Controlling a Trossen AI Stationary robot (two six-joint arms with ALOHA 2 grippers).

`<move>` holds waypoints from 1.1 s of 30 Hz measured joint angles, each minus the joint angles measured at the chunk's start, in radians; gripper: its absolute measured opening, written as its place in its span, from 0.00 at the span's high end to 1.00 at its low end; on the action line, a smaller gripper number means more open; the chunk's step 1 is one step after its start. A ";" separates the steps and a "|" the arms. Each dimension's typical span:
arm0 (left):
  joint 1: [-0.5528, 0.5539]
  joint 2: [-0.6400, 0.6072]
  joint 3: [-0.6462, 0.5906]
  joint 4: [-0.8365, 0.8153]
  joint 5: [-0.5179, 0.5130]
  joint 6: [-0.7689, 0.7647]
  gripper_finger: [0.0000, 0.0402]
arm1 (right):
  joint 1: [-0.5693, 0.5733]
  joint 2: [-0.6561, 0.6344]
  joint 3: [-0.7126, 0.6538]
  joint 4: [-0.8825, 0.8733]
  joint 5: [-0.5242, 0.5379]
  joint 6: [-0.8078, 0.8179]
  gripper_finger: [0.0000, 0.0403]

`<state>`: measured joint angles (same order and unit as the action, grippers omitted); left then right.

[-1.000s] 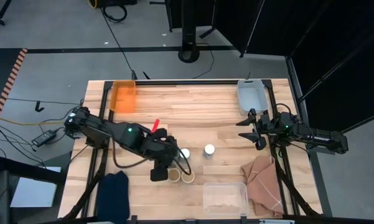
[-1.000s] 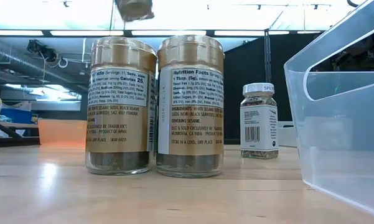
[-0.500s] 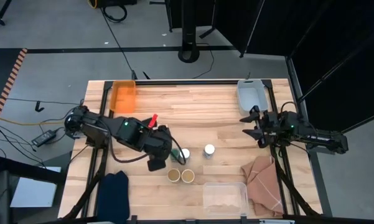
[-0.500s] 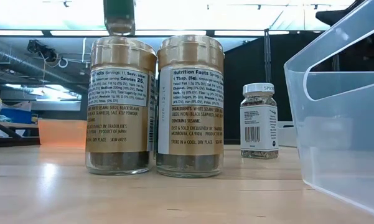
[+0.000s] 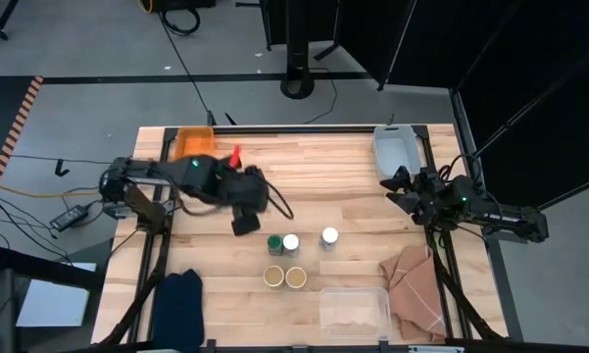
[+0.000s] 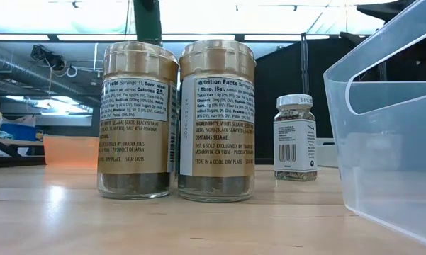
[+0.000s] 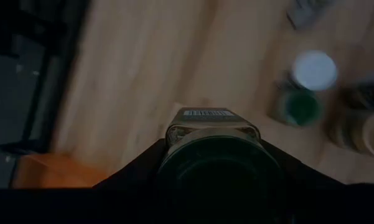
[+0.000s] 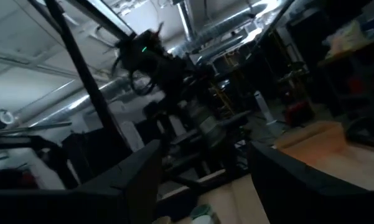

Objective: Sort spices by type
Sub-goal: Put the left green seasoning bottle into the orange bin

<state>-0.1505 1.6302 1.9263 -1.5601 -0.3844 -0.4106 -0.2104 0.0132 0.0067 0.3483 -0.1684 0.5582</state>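
The left gripper (image 5: pixel 243 224) hangs over the middle-left of the table, and in the left wrist view its dark fingers (image 7: pixel 130 171) are clenched on a green-lidded jar (image 7: pixel 215 146) that fills the foreground, its lid in shadow and only a barcode strip of its label readable. From above that jar is mostly hidden under the gripper. On the table stand a second green-lidded jar (image 5: pixel 274 242) touching a white-lidded jar (image 5: pixel 291 241), another white-lidded jar (image 5: pixel 329 235) apart to their right, and two tan-lidded jars (image 5: pixel 285 277) side by side nearer the front edge. The low view shows the tan pair as tall labelled sesame-seasoning jars blocking most of what lies behind them. The right gripper (image 5: pixel 400 187) waits at the right edge, fingers partly apart, holding nothing. Around are an orange bin (image 5: pixel 195 149), a grey bin (image 5: pixel 396 148), a clear plastic container (image 5: pixel 354 309), a tan cloth (image 5: pixel 415 281) and a dark cloth (image 5: pixel 179 297).
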 joint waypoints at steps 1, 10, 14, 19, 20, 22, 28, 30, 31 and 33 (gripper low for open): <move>0.017 -0.015 0.000 -0.002 -0.023 0.009 0.54 | 0.000 0.000 0.000 0.007 -0.006 0.012 0.40; 0.142 -0.212 0.000 0.021 -0.155 -0.024 0.53 | 0.000 0.000 0.000 0.018 -0.043 0.071 0.40; 0.186 -0.282 0.000 0.022 -0.222 -0.044 0.53 | 0.000 0.000 0.000 0.018 -0.042 0.070 0.40; 0.228 -0.347 -0.023 0.022 -0.311 -0.061 0.53 | 0.000 0.000 0.000 0.013 -0.033 0.061 0.40; 0.238 -0.367 -0.050 0.025 -0.316 -0.073 0.53 | -0.001 0.000 0.000 0.014 -0.033 0.053 0.40; 0.262 -0.412 -0.120 0.029 -0.323 -0.111 0.53 | -0.001 0.000 0.000 0.013 -0.032 0.044 0.40; 0.307 -0.566 -0.424 0.084 -0.313 -0.249 0.53 | -0.001 0.000 0.000 0.013 -0.005 0.041 0.41; 0.322 -0.611 -0.514 0.128 -0.302 -0.283 0.53 | -0.001 0.000 0.000 0.012 0.003 0.041 0.41; 0.331 -0.631 -0.555 0.147 -0.300 -0.302 0.53 | -0.001 0.000 0.000 0.012 0.010 0.041 0.41; 0.354 -0.663 -0.629 0.174 -0.292 -0.328 0.53 | -0.001 0.000 0.000 0.011 0.020 0.041 0.41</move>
<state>0.2035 0.9667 1.2971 -1.3859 -0.6762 -0.7383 -0.2115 0.0132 0.0067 0.3595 -0.1484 0.5991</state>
